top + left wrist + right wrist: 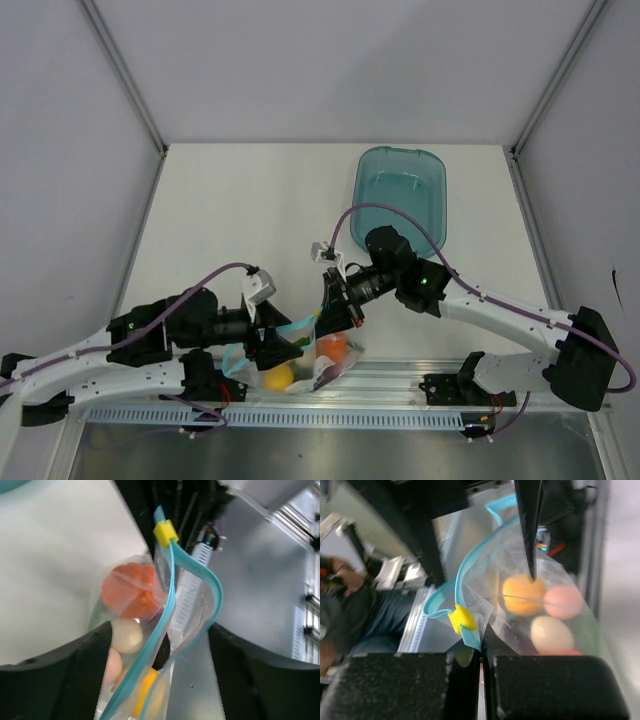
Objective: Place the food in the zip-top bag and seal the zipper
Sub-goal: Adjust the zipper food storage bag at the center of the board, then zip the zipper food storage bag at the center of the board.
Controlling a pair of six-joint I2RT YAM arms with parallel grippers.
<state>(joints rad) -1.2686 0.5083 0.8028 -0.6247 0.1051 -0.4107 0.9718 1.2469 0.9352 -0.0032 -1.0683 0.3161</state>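
Note:
The clear zip-top bag [305, 350] hangs at the table's near edge between both grippers. Inside it are an orange-red tomato [131, 589], a pale egg [127, 635], a pinkish piece [113, 666] and a yellow lemon [150, 697]. The light-blue zipper [167, 605] has its two strips parted, and a yellow slider [165, 532] sits at one end. My right gripper [481, 652] is shut on the zipper's end beside the slider [462, 619]. My left gripper [160, 680] is open, and its fingers [75, 672] straddle the bag's mouth.
An empty teal tray [400, 195] stands at the back right of the table. An aluminium rail [450, 378] runs along the near edge under the bag. White walls close in the sides.

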